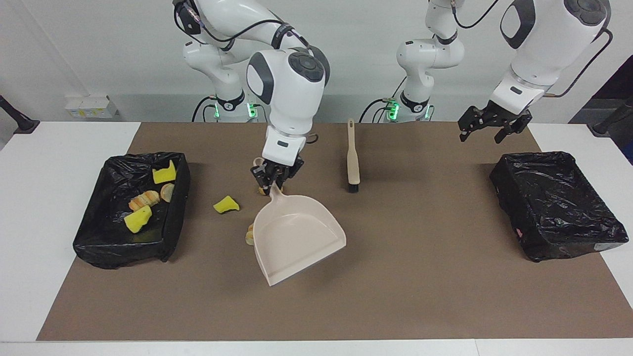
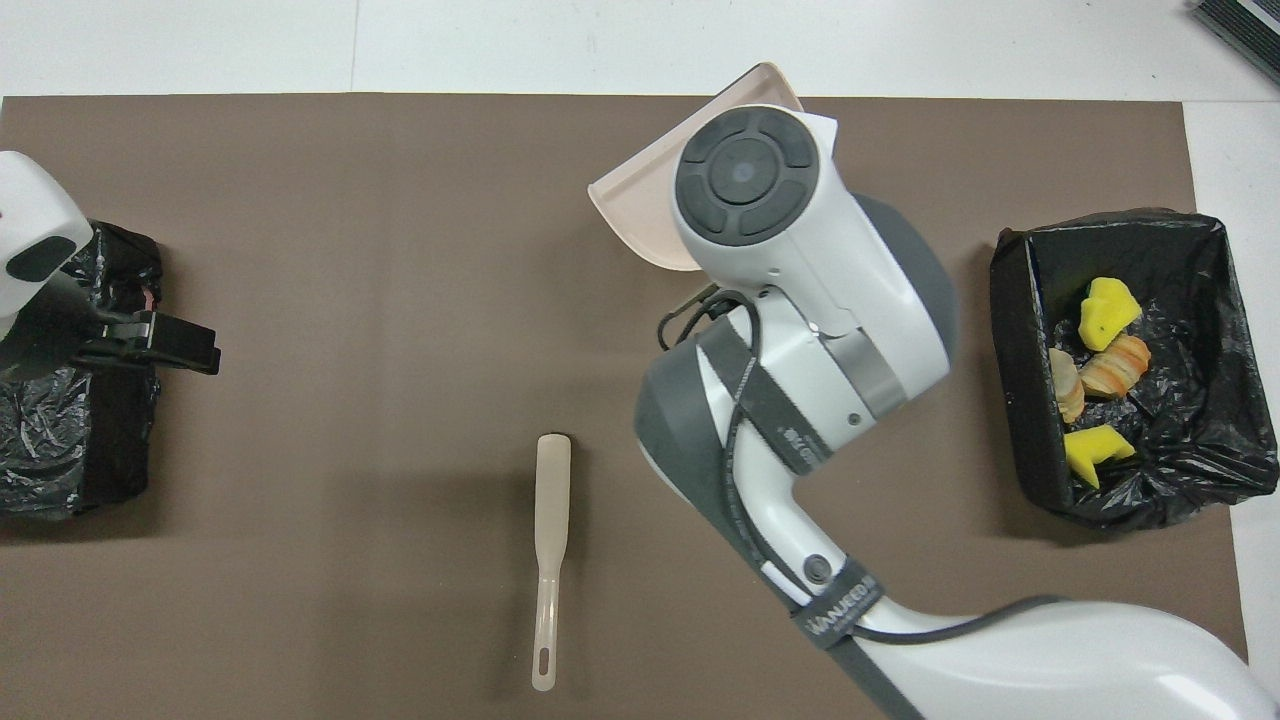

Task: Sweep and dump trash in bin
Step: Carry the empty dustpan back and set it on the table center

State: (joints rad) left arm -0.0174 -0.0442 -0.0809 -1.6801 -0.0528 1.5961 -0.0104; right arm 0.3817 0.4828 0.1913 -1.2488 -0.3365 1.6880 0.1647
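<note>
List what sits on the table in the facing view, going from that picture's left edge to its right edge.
Black-lined bin with scraps in it → loose yellow sponge chunk → beige dustpan, held by the right gripper → brush → second black-lined bin, with the left gripper over the mat near it.

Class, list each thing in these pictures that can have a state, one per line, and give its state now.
Dustpan: held by its handle, empty.
Right end effector: shut on the dustpan.
Left end effector: open, empty, waiting.
Brush: lying flat, untouched.
Bin with scraps: holds four scraps.
Other bin: no scraps visible.
Yellow sponge scrap: loose, unswept.
</note>
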